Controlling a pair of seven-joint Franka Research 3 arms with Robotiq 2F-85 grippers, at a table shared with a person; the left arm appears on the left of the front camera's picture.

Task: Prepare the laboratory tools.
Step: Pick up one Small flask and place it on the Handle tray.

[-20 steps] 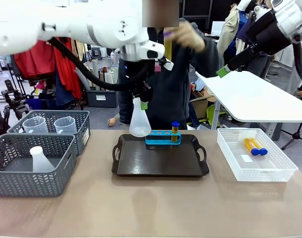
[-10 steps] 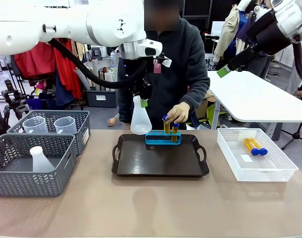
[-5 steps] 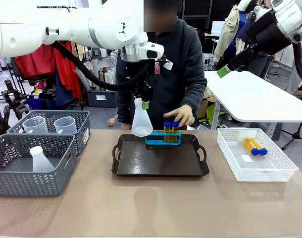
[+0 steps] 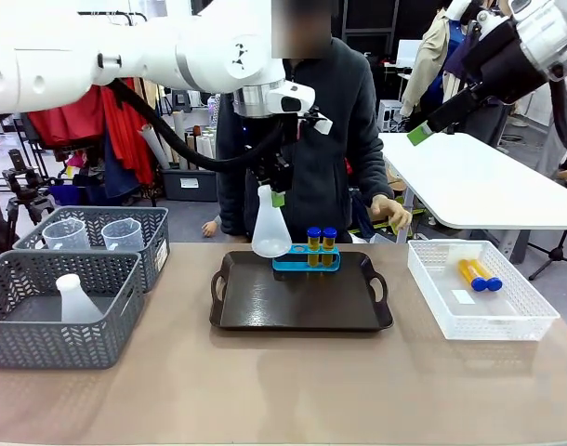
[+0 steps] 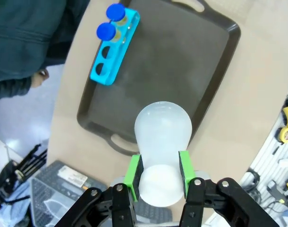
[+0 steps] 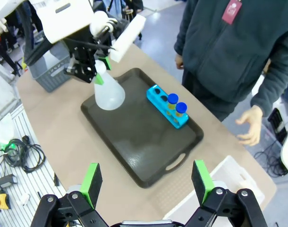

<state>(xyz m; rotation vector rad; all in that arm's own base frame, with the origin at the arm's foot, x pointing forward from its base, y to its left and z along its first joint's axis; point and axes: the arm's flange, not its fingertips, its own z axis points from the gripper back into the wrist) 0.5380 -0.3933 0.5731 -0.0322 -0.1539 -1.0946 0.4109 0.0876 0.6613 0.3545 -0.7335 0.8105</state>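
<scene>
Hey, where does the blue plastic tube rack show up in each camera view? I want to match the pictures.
Front view: blue plastic tube rack at the black tray's far edge, just right of the translucent white conical flask.
Left wrist view: upper left, slanted, two blue-capped amber tubes at its top end.
Right wrist view: centre, right of the flask, toward the person.
Shared landmark: the black tray beneath it.
</scene>
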